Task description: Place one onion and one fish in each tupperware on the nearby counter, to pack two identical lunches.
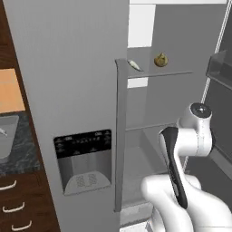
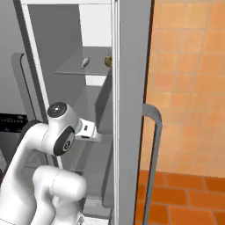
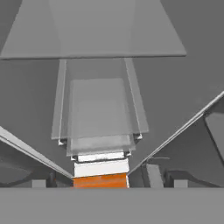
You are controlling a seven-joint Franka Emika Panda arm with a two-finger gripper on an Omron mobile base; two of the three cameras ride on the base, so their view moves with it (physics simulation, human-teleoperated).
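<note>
Fridge is taking up most of what you're looking at, its right door swung open and the closed left door with the dispenser panel facing you. Your arm is reaching into the open compartment, below the glass shelf. On that shelf an onion is sitting toward the right, with a pale fish lying near it to the left, not touching. Over at the far left a bit of dark speckled surface is showing above brown drawers. Your fingers are standing spread wide, with nothing between them.
</note>
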